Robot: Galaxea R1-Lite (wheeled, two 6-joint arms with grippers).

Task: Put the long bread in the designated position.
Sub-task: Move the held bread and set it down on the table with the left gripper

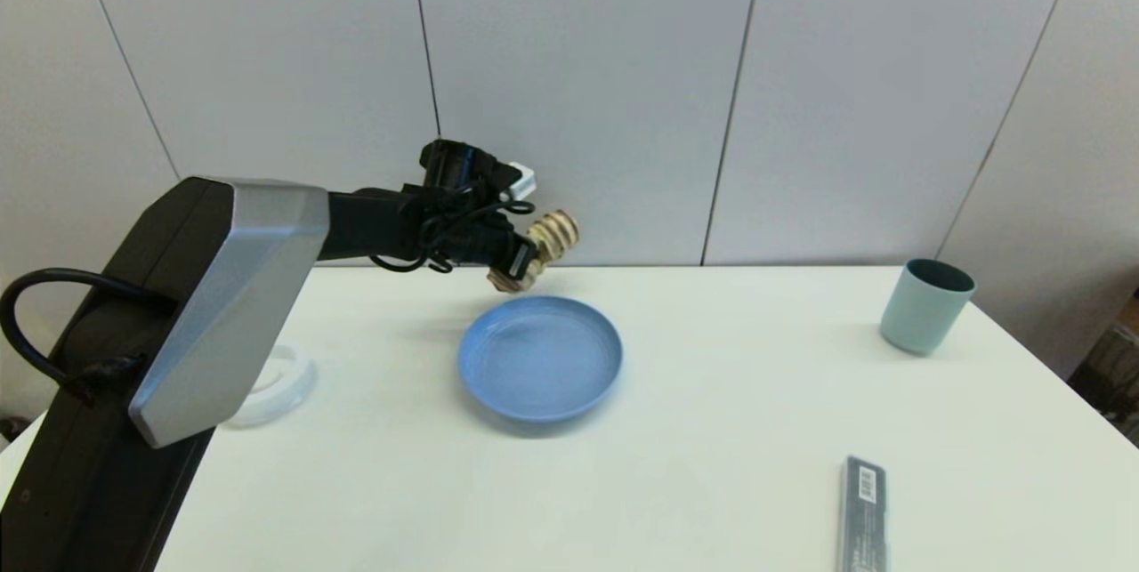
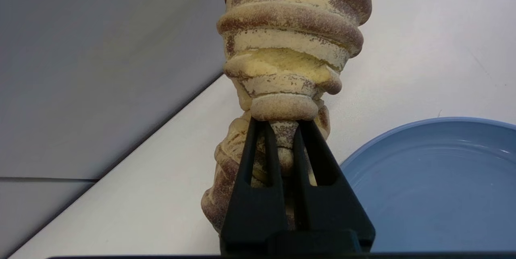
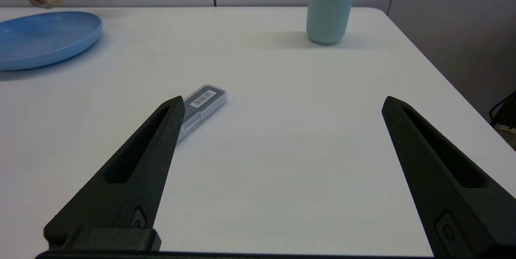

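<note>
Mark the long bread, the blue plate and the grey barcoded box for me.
long bread (image 2: 290, 37): left wrist view, ridged middle.
blue plate (image 1: 539, 358): head view, bare centre.
grey barcoded box (image 3: 201, 106): right wrist view, top face, by its label.

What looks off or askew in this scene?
Only the long bread: the left gripper is shut on it near its middle, and it hangs tilted in the air past the blue plate's far rim. The right gripper is open and idle.
</note>
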